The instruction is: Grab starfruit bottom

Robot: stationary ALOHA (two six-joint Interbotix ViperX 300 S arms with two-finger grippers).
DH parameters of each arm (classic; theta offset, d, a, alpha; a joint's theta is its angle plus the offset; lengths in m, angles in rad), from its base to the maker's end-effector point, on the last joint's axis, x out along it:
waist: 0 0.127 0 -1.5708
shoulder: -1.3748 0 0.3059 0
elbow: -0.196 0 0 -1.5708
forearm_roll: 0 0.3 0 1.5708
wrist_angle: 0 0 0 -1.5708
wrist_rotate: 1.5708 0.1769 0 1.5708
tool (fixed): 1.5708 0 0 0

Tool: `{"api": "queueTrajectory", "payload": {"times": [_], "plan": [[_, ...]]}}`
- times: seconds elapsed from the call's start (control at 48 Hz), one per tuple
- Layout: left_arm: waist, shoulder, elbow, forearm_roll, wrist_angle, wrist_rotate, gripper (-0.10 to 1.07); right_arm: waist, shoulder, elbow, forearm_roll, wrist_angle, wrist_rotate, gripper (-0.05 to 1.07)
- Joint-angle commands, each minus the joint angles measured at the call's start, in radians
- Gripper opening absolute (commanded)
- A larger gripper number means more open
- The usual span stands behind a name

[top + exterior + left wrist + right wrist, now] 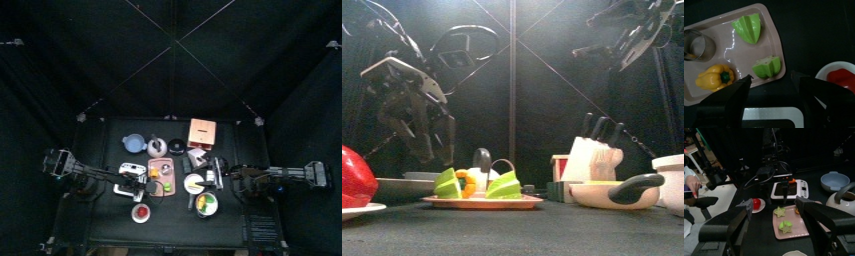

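**Starfruit pieces on the pink tray, left gripper above them**

Top view: you see the tray [160,176] mid-table, the left gripper [134,189] at its left edge, the right gripper [214,176] just right of it.

Front view: two green starfruit pieces [504,184] stand on the tray beside a yellow pepper [466,182]. A red item [354,178] sits far left on a white plate [361,210].

Left wrist view: the smaller starfruit piece [769,67] lies near the tray's edge, just beyond your left gripper [769,84], jaws spread and empty. The larger piece [750,28] lies farther along the tray; a metal ring [697,45] sits at its far side.

Right wrist view: jaws of the right gripper [773,210] stand apart, holding nothing.
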Motion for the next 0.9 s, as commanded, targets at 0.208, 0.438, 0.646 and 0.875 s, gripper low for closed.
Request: {"api": "queueTrajectory", "payload": {"times": [0.208, 0.438, 0.646, 0.875], "plan": [[0.032, 0.064, -0.040, -0.029, -0.043, 0.006, 0.97, -0.008, 0.003, -0.008, -0.005, -0.011, -0.002, 0.98], [0.041, 0.110, -0.064, -0.028, -0.043, 0.009, 0.97, -0.008, 0.005, -0.005, -0.006, -0.011, -0.002, 0.98], [0.051, 0.124, -0.078, -0.051, -0.043, 0.008, 0.97, -0.020, 0.012, -0.002, -0.005, -0.011, -0.002, 0.98], [0.054, 0.135, -0.087, -0.075, -0.038, 0.008, 0.97, -0.031, 0.023, -0.003, -0.005, -0.011, 0.000, 0.98]]}}
